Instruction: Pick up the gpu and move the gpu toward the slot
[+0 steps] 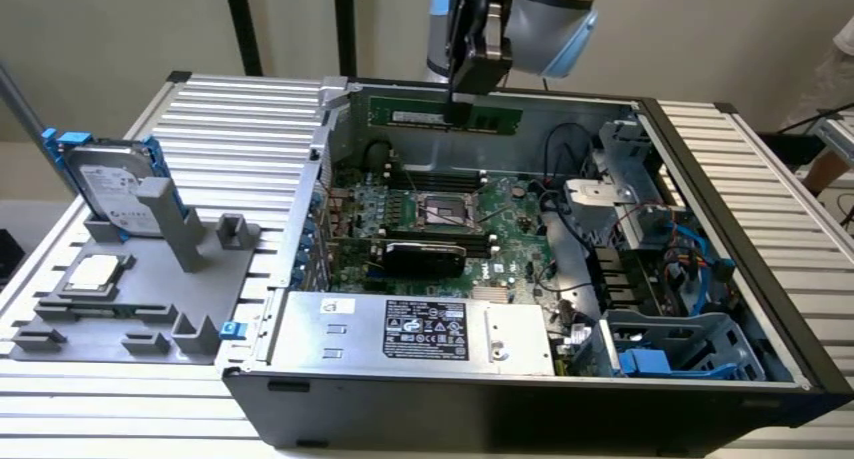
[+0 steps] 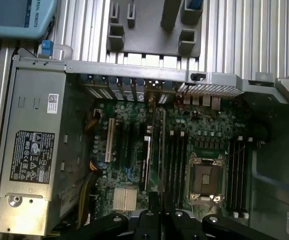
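The gpu (image 1: 424, 255) stands seated on edge across the motherboard (image 1: 514, 219), black shroud facing the power supply (image 1: 414, 329). The gripper (image 1: 461, 111) hangs well apart at its 12 o'clock, fingers pinched narrow, holding a green RAM stick. The wrist view shows the gpu (image 2: 162, 150) edge-on above the fingers (image 2: 154, 212), beside the CPU socket (image 2: 205, 177).

You see a ribbed, matt aluminium bench (image 1: 747, 169) under a dark metal computer case (image 1: 534, 419). The gpu (image 1: 420, 256) shows a green circuit board and black plastic shroud. The power supply (image 1: 400, 329) is dull bare steel with a paper label; the tool (image 2: 154, 220) looks matt black.
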You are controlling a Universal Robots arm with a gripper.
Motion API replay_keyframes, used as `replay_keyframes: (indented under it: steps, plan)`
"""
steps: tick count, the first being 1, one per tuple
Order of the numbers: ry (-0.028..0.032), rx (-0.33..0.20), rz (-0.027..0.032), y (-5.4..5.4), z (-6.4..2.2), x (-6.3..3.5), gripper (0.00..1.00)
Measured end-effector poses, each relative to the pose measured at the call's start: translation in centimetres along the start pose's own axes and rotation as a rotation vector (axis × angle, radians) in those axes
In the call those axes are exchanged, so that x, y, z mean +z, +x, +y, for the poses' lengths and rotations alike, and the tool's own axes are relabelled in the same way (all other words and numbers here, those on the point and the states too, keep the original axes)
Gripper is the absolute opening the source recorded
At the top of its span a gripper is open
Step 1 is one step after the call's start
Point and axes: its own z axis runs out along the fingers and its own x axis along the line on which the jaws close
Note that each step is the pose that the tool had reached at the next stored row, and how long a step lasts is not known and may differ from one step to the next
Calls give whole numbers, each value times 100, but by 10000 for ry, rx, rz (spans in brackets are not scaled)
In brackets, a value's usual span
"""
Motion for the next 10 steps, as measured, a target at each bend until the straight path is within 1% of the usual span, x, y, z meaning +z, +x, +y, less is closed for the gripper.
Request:
replay_keyframes:
  steps: [6, 10]
  plan:
    - [9, 0, 1, -123, -140, 53, 14]
    - [9, 6, 0, -158, -187, 109, 14]
